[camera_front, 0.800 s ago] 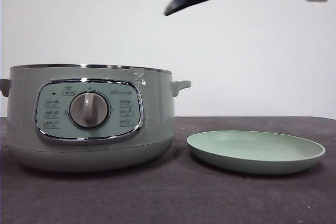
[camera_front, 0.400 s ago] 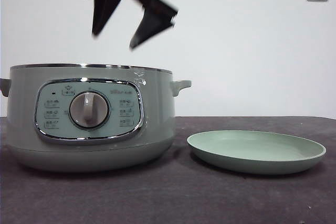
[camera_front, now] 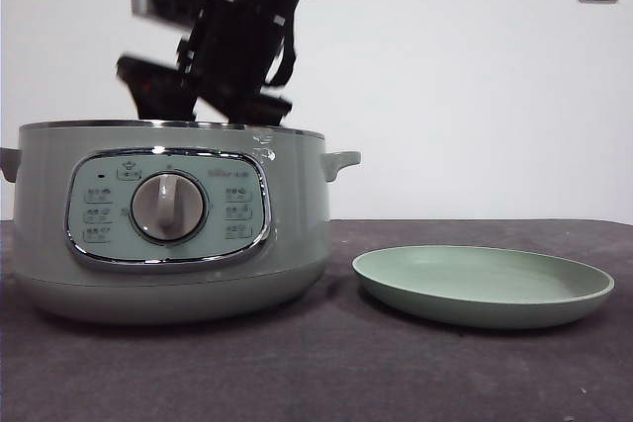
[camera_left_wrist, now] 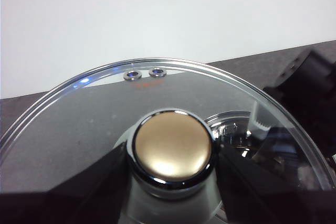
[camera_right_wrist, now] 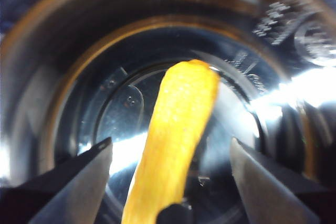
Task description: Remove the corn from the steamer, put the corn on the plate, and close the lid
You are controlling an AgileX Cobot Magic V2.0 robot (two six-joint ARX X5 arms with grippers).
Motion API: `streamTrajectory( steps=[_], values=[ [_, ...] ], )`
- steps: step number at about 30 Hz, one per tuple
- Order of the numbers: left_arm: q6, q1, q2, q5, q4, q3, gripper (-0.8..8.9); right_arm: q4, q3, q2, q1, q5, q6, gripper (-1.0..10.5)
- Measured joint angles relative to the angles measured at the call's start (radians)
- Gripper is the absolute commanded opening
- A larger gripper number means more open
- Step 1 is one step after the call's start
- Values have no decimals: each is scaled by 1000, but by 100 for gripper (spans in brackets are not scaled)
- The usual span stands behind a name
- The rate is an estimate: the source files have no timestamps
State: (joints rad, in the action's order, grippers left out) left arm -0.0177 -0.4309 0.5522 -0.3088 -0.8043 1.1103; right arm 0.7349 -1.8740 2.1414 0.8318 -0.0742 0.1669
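- since a second ago the right gripper (camera_front: 203, 106) has dropped from high above to the steamer (camera_front: 168, 219) rim, entering the pot.
- its jaws are spread wide on either side of the corn (camera_right_wrist: 176, 135), not touching it; the corn lies inside the steamer.
- left gripper (camera_left_wrist: 170, 163) is clamped on the lid (camera_left_wrist: 94, 124) knob.
- plate (camera_front: 483, 286) sits bare beside the steamer, toward the desk's right edge.

arm: dark gripper (camera_front: 213, 96) dipping behind steamer (camera_front: 168, 219) rim
plate (camera_front: 483, 287): beside steamer, on table (camera_front: 316, 373)
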Motion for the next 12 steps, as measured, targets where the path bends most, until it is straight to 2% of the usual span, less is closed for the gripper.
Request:
streamTrajectory(
  steps=[3,8,12],
  values=[
    [0,0,2,0,-14,0,-12,1,0,30,0,0,2,341],
    [0,0,11,0,-40,0,-12,0,0,46,-1,6,2,-12],
    [0,0,14,1,-49,0,-12,-10,0,46,3,6,1,-16]
  ],
)
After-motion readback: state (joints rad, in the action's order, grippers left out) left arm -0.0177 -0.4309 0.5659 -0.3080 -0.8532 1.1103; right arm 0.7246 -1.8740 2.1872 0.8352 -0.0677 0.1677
